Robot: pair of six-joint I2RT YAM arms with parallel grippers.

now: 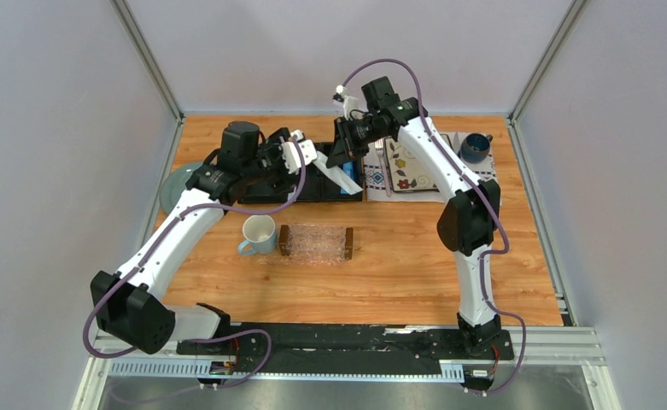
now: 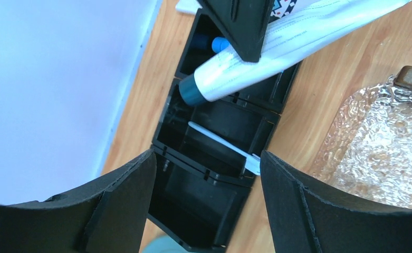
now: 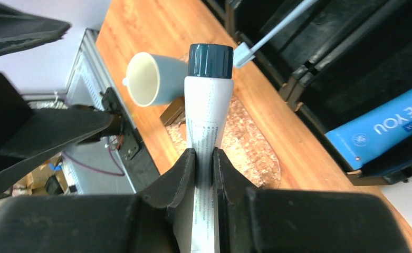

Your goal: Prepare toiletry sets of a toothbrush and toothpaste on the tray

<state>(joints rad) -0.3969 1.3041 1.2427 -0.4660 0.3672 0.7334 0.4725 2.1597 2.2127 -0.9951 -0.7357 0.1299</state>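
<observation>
My right gripper (image 3: 204, 158) is shut on the middle of a white toothpaste tube (image 3: 208, 105) with a dark blue cap and holds it in the air over the black organizer (image 1: 313, 190). The tube also shows in the top view (image 1: 347, 178) and the left wrist view (image 2: 277, 50). The pale toothbrush (image 2: 219, 139) lies slanted in the organizer's middle compartment, its head over the wall. It also shows in the right wrist view (image 3: 277, 29). My left gripper (image 2: 208, 200) is open and empty above the organizer's left part. The clear tray (image 1: 316, 241) with brown end bars lies bare mid-table.
A pale blue mug (image 1: 259, 234) stands just left of the tray. A blue toothpaste box (image 3: 388, 126) lies in the organizer's right compartment. A floral plate (image 1: 411, 166) on a cloth and a dark blue cup (image 1: 475, 147) are at the back right. A green plate (image 1: 176, 184) is at the back left.
</observation>
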